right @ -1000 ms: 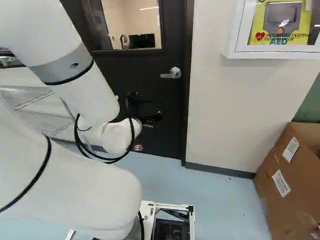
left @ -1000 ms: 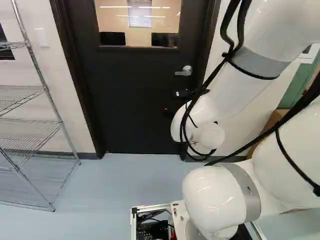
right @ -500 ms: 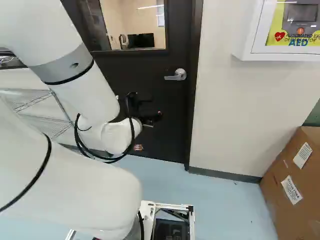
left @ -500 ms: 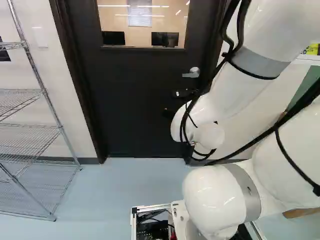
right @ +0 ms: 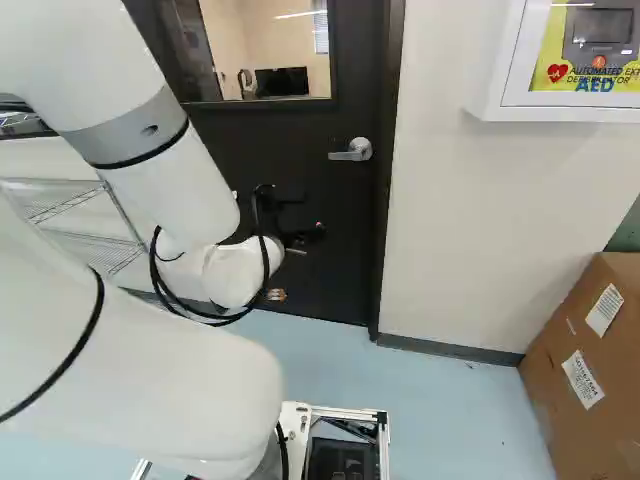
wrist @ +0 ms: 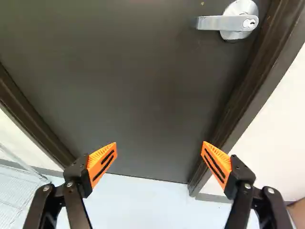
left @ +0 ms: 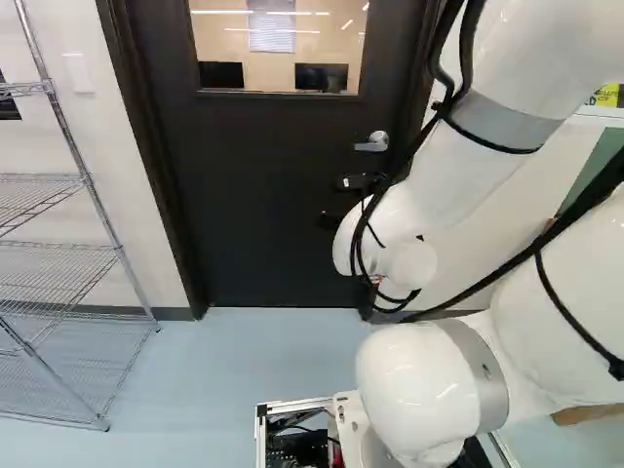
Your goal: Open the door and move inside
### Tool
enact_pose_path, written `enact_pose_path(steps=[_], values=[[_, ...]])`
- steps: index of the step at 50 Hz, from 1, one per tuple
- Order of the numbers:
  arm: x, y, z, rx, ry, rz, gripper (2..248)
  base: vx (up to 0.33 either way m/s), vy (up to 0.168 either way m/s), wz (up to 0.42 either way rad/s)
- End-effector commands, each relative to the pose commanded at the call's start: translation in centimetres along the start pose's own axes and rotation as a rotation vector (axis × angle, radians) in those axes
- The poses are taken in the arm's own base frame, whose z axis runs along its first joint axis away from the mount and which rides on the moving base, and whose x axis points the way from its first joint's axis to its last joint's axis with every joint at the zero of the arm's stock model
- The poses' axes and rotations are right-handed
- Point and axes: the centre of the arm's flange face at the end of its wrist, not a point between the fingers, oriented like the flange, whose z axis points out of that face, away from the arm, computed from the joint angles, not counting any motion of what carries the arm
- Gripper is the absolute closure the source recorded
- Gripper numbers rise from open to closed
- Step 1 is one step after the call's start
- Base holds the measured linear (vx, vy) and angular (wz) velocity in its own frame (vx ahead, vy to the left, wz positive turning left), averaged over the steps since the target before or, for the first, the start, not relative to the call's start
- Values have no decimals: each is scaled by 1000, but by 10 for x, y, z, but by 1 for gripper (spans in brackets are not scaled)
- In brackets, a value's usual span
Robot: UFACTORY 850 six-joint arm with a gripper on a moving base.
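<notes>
A dark door (left: 273, 195) with a window stands closed in its frame ahead of the arm. Its silver lever handle (right: 351, 150) sits near the door's right edge. Left of and below that handle in the right base view is my gripper (right: 290, 235), its fingers partly hidden by the wrist. In the wrist view the gripper (wrist: 159, 151) is open, orange pads wide apart, with nothing between them. The lever handle (wrist: 228, 22) shows there beyond the fingers, well ahead and off to one side, untouched.
A wire shelf (left: 58, 249) stands by the wall left of the door. To the door's right are the wall (right: 450, 220), a white defibrillator cabinet (right: 485, 85) on it and a cardboard box (right: 560, 390) on the floor.
The base has moved: door, handle and box have shifted rightward in the base views since a second ago, with almost no shift in the last half second. The arm holds its pose.
</notes>
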Motion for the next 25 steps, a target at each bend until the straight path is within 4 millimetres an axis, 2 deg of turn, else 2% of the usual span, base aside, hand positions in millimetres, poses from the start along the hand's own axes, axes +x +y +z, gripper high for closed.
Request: enact_pose_path(steps=[25], values=[[34, 0, 23, 0, 55, 0, 3, 0, 0, 0]])
